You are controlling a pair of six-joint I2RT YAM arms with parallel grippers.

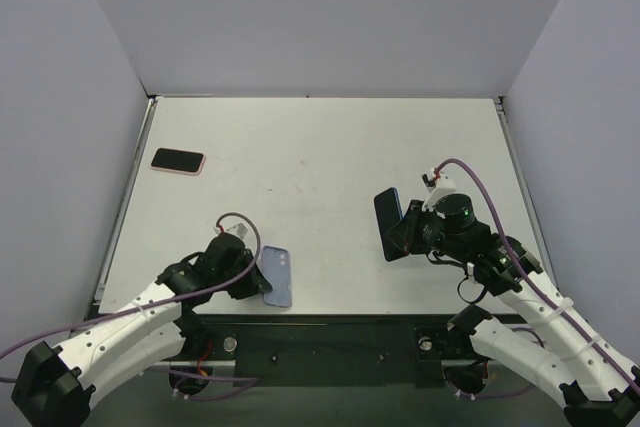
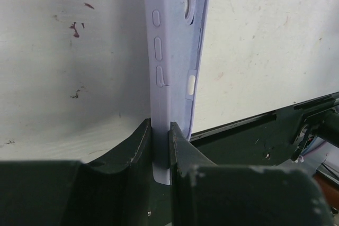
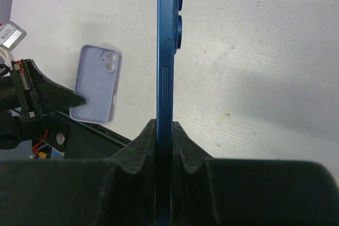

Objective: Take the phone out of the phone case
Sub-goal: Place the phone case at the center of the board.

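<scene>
Table is white and wide, with both arms reaching in from its near side. Right gripper is clamped tight on the bare blue phone, holding it upright on edge, right of centre. Left gripper pinches the lavender phone case at the end opposite its camera cut-out, by the near edge and well apart from the phone. Small pink-rimmed phone lies far left.

The phone case is at the table's near edge, the phone right of it, another phone far left.
</scene>
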